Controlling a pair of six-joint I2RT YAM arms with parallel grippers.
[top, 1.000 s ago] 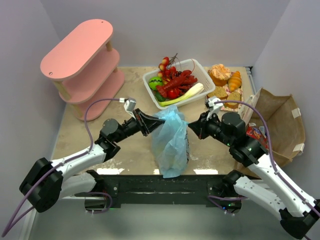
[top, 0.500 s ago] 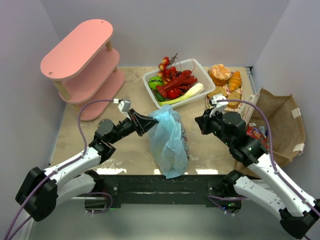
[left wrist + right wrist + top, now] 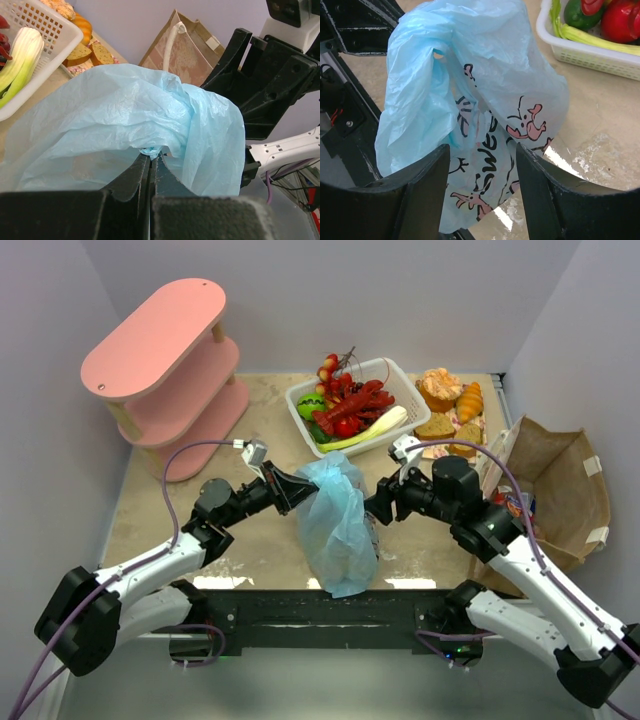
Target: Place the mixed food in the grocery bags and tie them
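The light-blue grocery bag [image 3: 335,525] with cartoon print stands bunched at the table's near middle. My left gripper [image 3: 298,490] is shut on a fold of its top edge, seen pinched between the jaws [image 3: 151,156] in the left wrist view. My right gripper [image 3: 378,508] is open at the bag's right side, and the printed plastic [image 3: 485,125] hangs just beyond its spread fingers without touching them. The brown paper bag [image 3: 560,490] lies open at the right. A red lobster [image 3: 355,405] and other food fill the white basket [image 3: 405,390].
A pink three-tier shelf [image 3: 165,370] stands at the back left. Bread, a croissant and pastries [image 3: 450,405] lie on the table right of the basket. Red packets [image 3: 510,505] show inside the brown bag's mouth. Walls close in on both sides.
My right gripper let go of the blue bag, drew back, opened and came in again at the bag's right side. The left gripper kept its hold and shifted slightly.
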